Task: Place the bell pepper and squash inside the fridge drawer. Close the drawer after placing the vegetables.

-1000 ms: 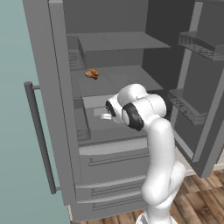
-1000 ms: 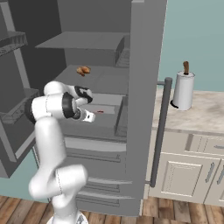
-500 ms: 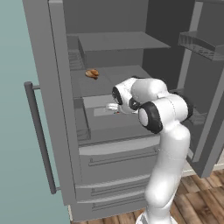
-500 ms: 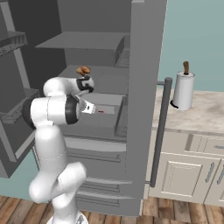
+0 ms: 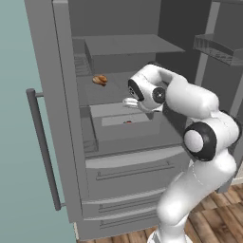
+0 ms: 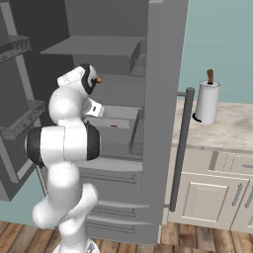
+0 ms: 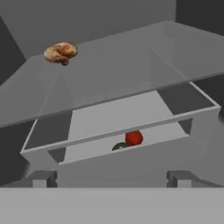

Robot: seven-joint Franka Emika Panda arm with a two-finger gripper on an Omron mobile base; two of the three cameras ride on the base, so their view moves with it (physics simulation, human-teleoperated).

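The white arm's two-finger gripper (image 7: 111,177) hangs with its jaws spread wide and empty, just in front of the wide grey box-shaped fridge drawer (image 7: 131,162). Past its front panel, inside the pulled-out bin, the small glossy red bell pepper (image 7: 134,138) lies touching the dark green round squash (image 7: 120,146). Farther back, an orange-brown lumpy food item (image 7: 61,52) sits on the grey shelf (image 7: 131,65).

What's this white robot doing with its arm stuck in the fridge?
It is working at the fridge drawer, which stands pulled out. A red bell pepper and a dark green squash already lie inside it, side by side. The robot's hand is open and empty, just in front of the drawer. The drawer is not yet pushed shut. A brownish food item sits on the shelf above.
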